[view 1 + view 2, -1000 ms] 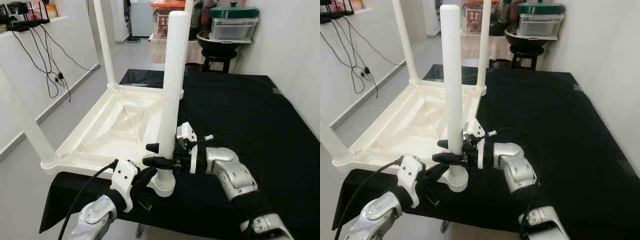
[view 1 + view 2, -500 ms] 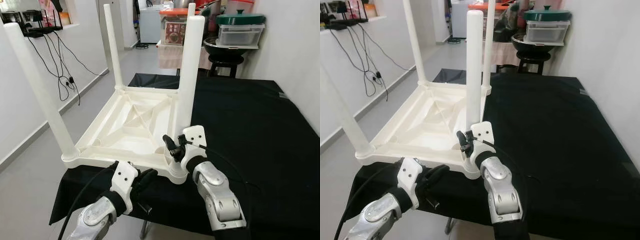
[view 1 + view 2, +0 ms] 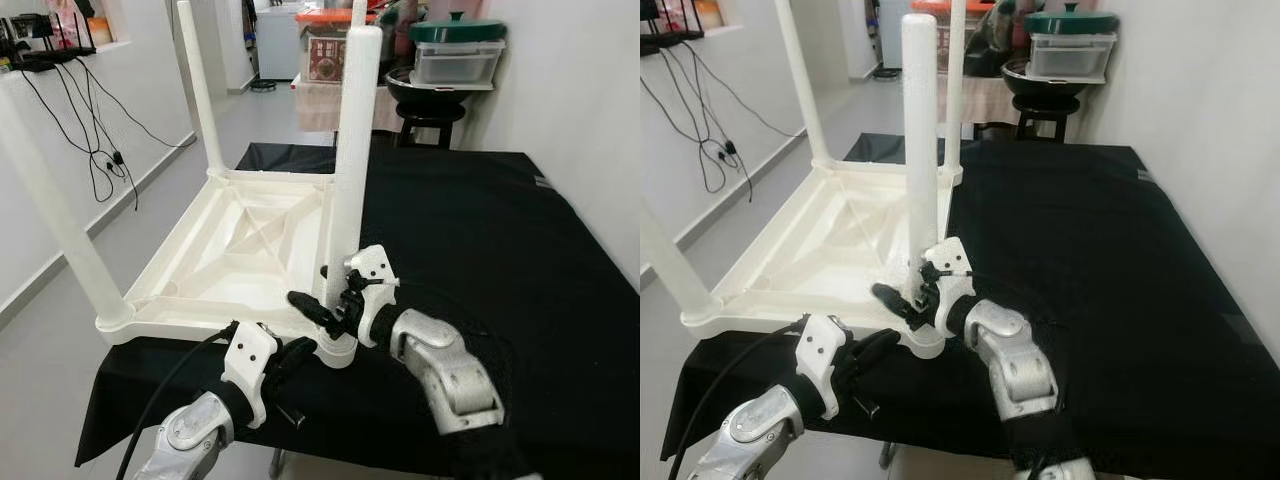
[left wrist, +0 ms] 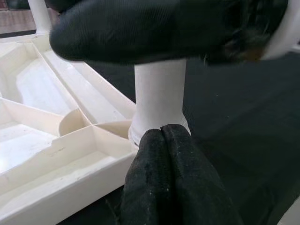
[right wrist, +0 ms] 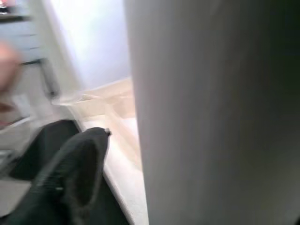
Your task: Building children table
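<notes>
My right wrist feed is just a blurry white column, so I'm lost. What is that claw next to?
Observer: That column is the near leg of the upturned white table. The right claw sits low on it, near its base.
Operator: Is the leg upright?
Observer: Yes, it stands straight up at the table's corner, like the other three legs.
Operator: Where's the other claw?
Observer: The left claw is shut, with its tip right at the base collar of that same leg, above the black cloth.
</notes>
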Tool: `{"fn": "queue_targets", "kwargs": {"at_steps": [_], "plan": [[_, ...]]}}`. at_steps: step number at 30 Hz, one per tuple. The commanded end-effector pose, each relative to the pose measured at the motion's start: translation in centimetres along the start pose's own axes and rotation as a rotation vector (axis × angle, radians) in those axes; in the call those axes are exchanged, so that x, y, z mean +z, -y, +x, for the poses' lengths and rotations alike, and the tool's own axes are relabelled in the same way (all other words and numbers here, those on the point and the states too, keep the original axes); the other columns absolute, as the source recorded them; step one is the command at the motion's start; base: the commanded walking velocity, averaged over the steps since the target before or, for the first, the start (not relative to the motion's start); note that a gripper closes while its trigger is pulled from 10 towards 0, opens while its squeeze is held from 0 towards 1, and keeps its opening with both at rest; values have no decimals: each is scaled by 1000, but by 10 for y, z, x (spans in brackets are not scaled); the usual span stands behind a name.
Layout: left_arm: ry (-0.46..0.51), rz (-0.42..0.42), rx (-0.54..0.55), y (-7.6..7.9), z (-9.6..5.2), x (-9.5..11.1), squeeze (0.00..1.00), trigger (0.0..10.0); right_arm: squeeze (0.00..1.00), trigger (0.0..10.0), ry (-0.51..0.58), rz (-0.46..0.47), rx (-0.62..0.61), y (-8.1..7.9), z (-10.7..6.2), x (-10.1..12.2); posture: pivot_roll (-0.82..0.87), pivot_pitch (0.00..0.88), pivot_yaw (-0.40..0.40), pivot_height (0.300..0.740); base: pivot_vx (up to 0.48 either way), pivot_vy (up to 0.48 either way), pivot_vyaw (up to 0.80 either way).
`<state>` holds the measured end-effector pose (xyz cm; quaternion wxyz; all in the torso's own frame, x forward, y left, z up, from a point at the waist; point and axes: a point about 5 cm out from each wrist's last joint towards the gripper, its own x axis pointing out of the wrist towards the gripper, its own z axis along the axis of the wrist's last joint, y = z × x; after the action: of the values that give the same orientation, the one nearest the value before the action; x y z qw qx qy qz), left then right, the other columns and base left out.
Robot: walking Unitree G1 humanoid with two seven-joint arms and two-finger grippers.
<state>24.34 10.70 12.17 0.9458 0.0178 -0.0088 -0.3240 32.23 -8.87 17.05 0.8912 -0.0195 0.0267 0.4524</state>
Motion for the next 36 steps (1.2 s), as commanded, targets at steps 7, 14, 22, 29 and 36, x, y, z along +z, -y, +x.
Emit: {"fn": "queue_targets", "kwargs": {"at_steps": [7,14,22,29,36], "plan": [[-19,8,12,0,-4,-1,0,10000,0,10000,-39,-26,204,25,3,-2,34,0,-49,740,0,0,0],[-23,9,14,1,-5,-1,0,10000,0,0,-80,80,214,44,-5,-15,46,0,-54,740,0,0,0],[-20,5,14,3,-6,0,0,10000,0,0,-65,93,213,60,-25,-17,35,0,-54,740,0,0,0],[-13,-4,10,4,-8,3,0,10000,0,0,-27,36,30,72,-63,-17,2,0,-47,740,0,0,0],[-22,1,-2,2,-12,4,0,10000,0,0,-198,148,-747,27,-106,-48,-7,0,-47,740,0,0,0]]}}
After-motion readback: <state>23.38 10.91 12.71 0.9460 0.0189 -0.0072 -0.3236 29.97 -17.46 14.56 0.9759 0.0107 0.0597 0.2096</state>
